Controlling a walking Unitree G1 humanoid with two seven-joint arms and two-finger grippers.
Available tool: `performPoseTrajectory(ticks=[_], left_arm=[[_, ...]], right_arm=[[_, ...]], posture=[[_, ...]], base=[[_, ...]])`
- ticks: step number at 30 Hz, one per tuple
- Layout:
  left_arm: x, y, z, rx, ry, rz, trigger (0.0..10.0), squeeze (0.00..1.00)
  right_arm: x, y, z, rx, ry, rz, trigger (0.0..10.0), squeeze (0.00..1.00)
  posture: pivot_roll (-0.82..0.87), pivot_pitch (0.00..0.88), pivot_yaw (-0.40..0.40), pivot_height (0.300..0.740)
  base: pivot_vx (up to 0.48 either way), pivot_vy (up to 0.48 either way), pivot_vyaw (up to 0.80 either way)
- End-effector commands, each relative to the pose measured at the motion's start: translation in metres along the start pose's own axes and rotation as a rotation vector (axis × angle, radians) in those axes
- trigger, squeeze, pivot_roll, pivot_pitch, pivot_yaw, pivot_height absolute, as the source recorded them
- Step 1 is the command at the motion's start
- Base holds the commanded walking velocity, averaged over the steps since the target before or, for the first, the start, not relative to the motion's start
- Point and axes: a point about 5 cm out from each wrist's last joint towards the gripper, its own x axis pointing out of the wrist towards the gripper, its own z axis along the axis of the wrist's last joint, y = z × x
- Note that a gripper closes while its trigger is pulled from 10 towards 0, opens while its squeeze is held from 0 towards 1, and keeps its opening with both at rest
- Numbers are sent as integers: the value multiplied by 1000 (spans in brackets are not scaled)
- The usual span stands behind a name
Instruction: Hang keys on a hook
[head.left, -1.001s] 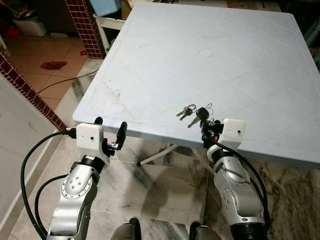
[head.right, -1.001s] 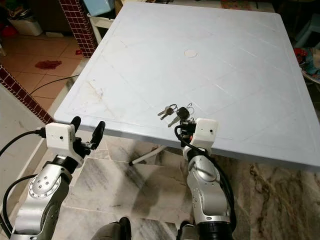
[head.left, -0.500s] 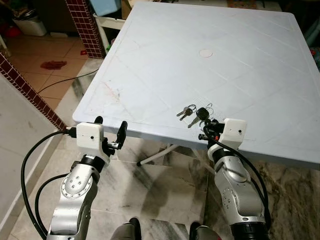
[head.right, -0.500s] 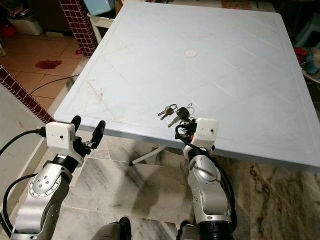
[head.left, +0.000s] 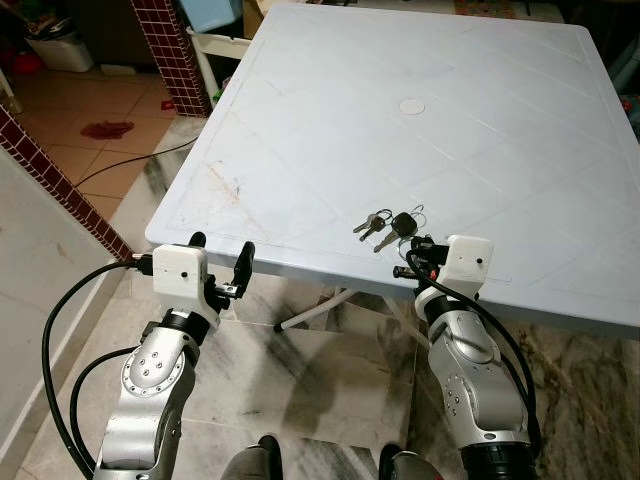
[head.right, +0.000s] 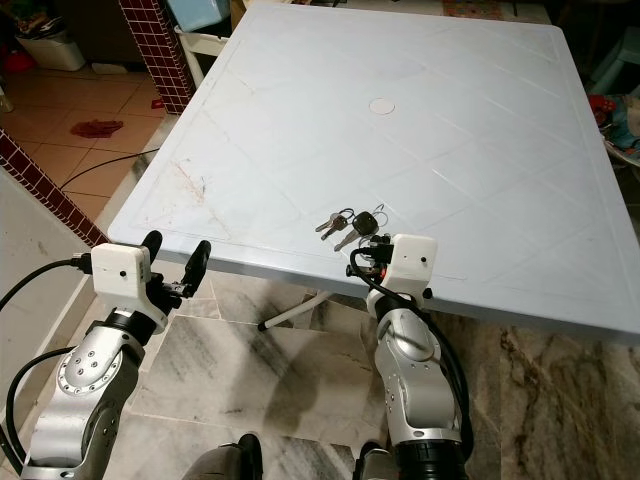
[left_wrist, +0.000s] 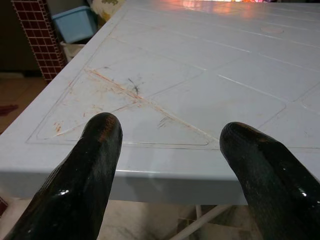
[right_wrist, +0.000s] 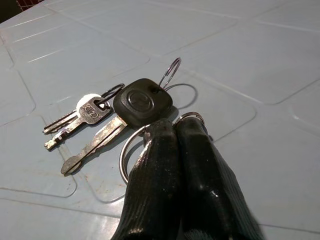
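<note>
From the head, keys (head.left: 388, 226) lay near the front edge of a pale moulded plastic table (head.left: 300, 120), left gripper (head.left: 220, 262) above the edge, glossy fingers apart, at the right wrist, right gripper (right_wrist: 175, 131), fingers together, clamped on a thin wire ring (right_wrist: 131, 150).

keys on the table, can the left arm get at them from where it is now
Probably not as it stands. The left gripper hovers at the table's near left corner, open, while the keys lie well to its right, by the right gripper.
</note>
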Motion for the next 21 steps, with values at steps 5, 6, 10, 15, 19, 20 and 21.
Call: performPoseTrajectory(ticks=[5,6,10,15,19,20,21], left_arm=[[0,0,2,2,-1,-6,10000,0],[0,0,2,2,-2,-6,10000,0],[1,0,3,3,-9,-5,10000,0],[-1,3,1,23,-10,19,10000,0],[-2,5,0,34,-16,45,10000,0],[-2,4,-1,30,-17,49,10000,0],[-2,3,-1,28,-17,47,10000,0]], right_arm=[[-2,7,18,-112,-119,28,0,0],[-2,8,19,-120,-126,32,0,0],[-3,11,26,-170,-171,61,0,0],[-9,17,28,-256,-213,125,0,0],[-12,21,29,-325,-240,168,0,0],[-14,22,29,-357,-251,178,0,0],[-14,22,29,-369,-252,179,0,0]], posture=[[35,205,76,740],[35,205,76,740],[36,204,77,740],[34,203,74,740],[29,201,69,740],[26,200,62,740],[26,199,60,740]], base=[[0,0,0],[0,0,0],[0,0,0],[0,0,0],[0,0,0],[0,0,0],[0,0,0]])
